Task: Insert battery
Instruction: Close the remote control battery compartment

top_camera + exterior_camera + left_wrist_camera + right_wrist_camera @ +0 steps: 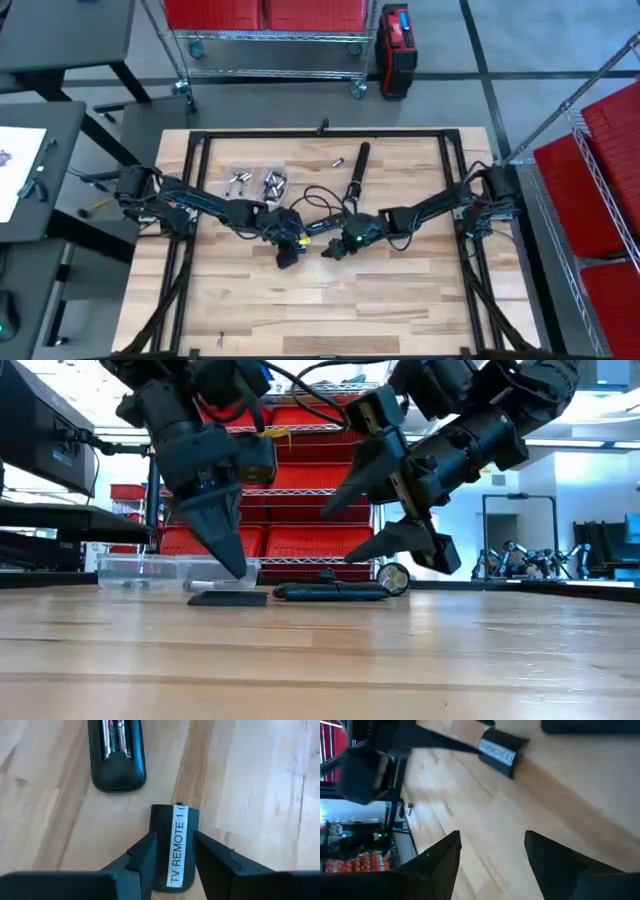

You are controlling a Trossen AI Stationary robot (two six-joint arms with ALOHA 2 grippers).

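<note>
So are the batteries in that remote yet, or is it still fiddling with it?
They look in: the left wrist view shows two batteries seated in the open TV remote. In hand now is the battery cover, labelled TV REMOTE 1, lying on the wooden table between the jaws of the left gripper. Left: refitting that cover. The right gripper hangs open above the table, holding nothing.

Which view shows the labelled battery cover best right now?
The left wrist view: the battery cover fills the frame between the left gripper fingers, its TV REMOTE 1 label readable. The right wrist view shows it farther off and blurred. The low view shows only its thin edge on the table; the high view hides it under the gripper.
</note>
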